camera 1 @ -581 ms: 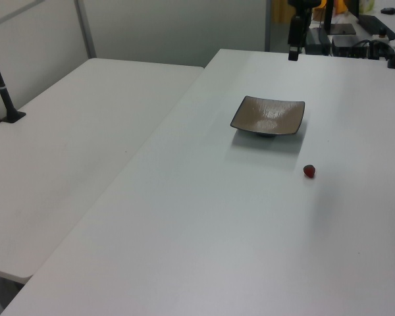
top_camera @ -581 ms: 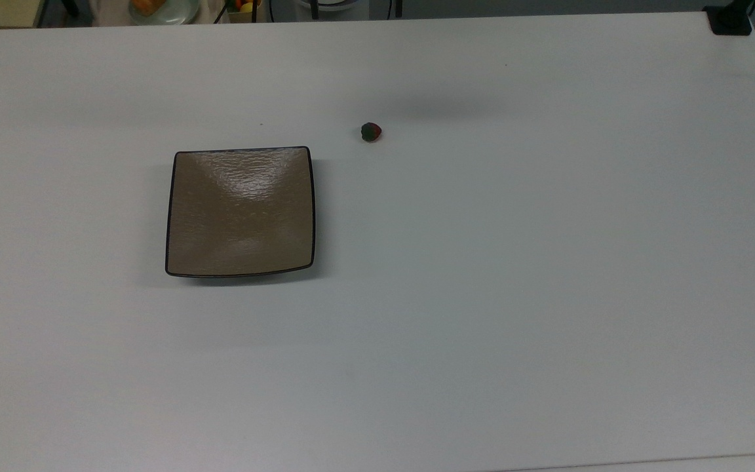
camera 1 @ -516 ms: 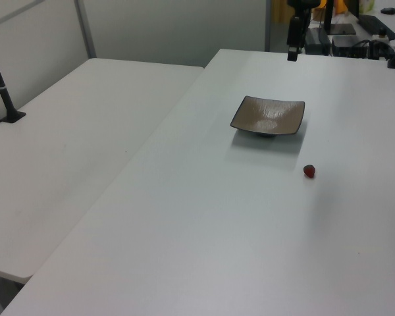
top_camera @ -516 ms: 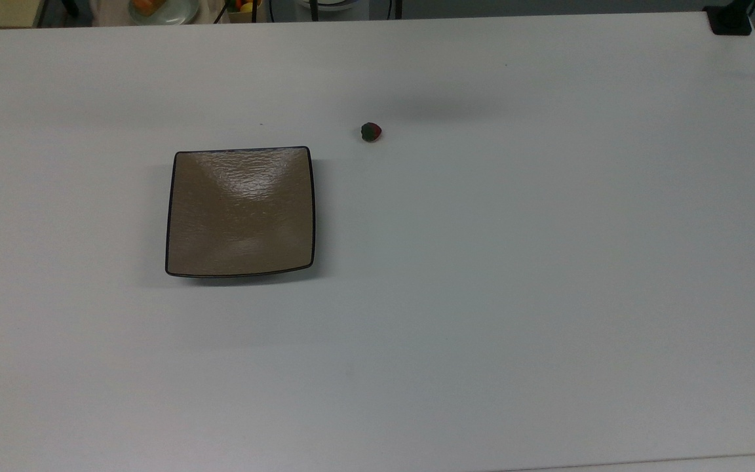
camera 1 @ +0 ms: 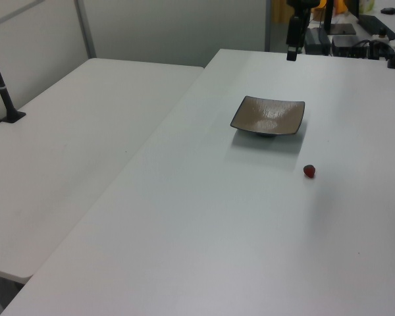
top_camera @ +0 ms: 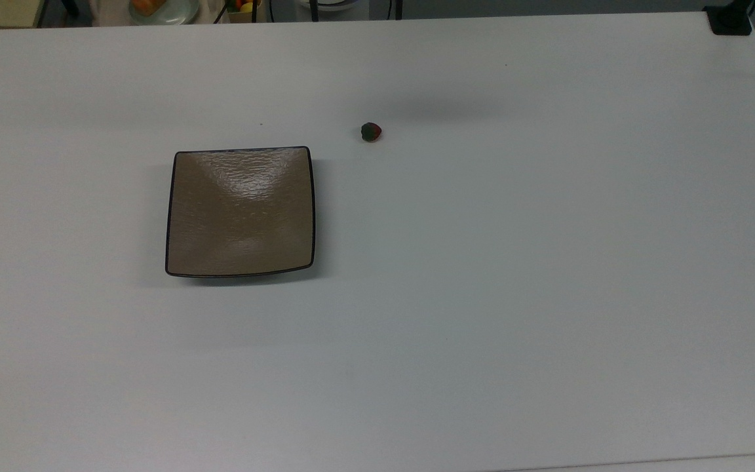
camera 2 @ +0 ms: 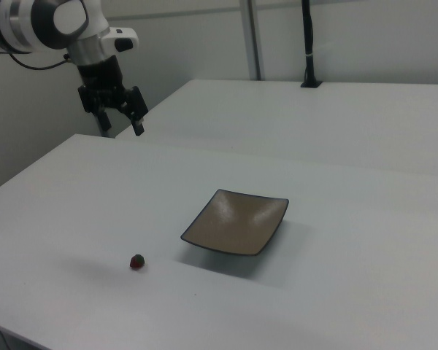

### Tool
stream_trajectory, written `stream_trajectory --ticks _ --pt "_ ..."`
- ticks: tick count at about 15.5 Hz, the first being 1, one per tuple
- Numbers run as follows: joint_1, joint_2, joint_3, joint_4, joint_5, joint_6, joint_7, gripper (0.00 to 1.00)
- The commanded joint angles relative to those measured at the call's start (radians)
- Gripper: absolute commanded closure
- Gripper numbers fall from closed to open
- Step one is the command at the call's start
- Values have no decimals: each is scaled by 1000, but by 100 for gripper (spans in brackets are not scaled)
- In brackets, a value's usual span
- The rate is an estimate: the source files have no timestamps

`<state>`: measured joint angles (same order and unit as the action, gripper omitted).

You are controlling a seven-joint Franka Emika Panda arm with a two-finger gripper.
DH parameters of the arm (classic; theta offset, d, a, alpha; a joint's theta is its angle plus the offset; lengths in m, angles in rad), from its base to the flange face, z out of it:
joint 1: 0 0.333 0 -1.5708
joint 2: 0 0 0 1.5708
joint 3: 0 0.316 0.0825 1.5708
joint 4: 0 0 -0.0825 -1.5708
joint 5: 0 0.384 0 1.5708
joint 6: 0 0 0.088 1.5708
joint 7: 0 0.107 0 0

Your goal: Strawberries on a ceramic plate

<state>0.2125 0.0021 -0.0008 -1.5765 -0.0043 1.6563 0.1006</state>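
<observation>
A tiny red strawberry [top_camera: 371, 132] with a dark green cap lies on the white table, a short way off the top view's upper right corner of the ceramic plate [top_camera: 241, 211]. The plate is square, glossy tan-brown with a thin black rim, and nothing lies on it. The right view has the strawberry [camera 2: 137, 261] left of the plate [camera 2: 236, 222], and the left view has the strawberry [camera 1: 309, 171] nearer than the plate [camera 1: 268, 116]. My gripper [camera 2: 123, 125] hangs high above the table's far left edge in the right view, open and holding nothing, well away from both.
A second white table [camera 1: 72, 145] adjoins on the left view's left, with a black pole [camera 1: 3, 92] mounted on it. A round pale dish with orange food [top_camera: 161, 8] and a black clamp [top_camera: 730, 19] sit at the top view's upper edge.
</observation>
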Motion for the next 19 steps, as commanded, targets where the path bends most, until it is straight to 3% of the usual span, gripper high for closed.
stream_trajectory --ticks 1,11,16,19 --pt "19 -10 -18 -26 18 26 -76 0" --pt "11 -11 -18 -85 15 2 -645 0" --pt "11 -21 -11 -140 9 2 -827 0" --pt "14 -24 -4 -187 9 8 -845 0"
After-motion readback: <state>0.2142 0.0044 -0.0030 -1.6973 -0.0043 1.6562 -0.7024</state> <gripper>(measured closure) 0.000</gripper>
